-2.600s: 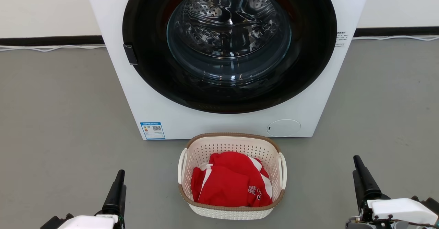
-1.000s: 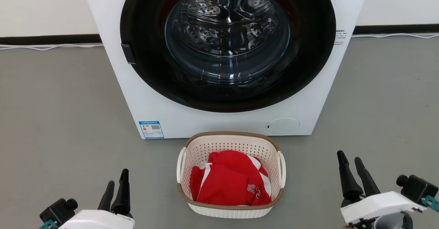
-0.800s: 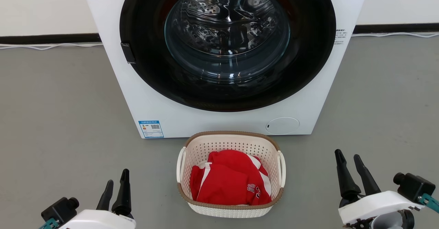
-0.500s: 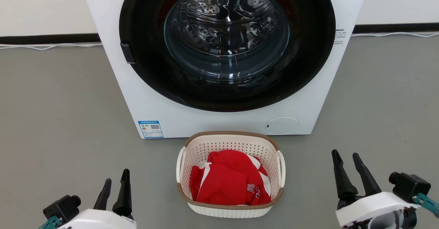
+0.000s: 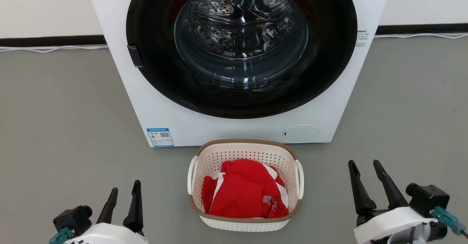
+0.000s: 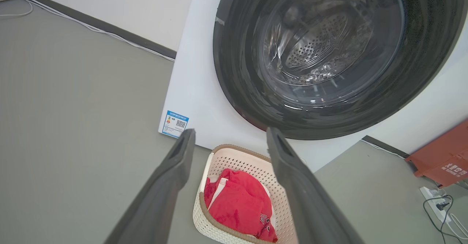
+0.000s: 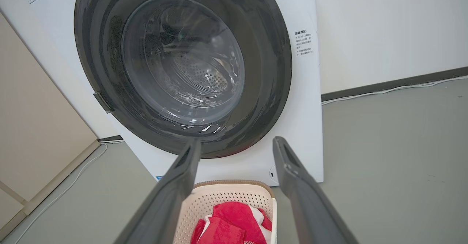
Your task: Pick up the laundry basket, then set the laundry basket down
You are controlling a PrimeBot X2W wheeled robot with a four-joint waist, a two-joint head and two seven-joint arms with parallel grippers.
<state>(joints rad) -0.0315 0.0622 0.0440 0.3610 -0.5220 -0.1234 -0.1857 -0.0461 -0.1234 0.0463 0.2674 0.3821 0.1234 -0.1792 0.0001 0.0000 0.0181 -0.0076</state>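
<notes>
Spread wide with nothing between them, the jaws of the left gripper (image 5: 126,186) and the right gripper (image 5: 363,162) are held empty, their dark fingers pointed forward. One gripper is stationed on each side of the laundry basket (image 5: 243,224), well apart from it, and this flanking stance is judged to be preparation for a two-sided grasp at the white loop handles (image 5: 191,174). No contact with the basket has been made. The basket is set on the grey floor (image 5: 73,127), just in front of the washing machine (image 5: 219,130) and below its closed round door. A crumpled red garment (image 5: 245,196) is carried inside, so an even lift from both sides is likely to be needed to keep the load level. In both wrist views the basket is framed between the parted fingers.
</notes>
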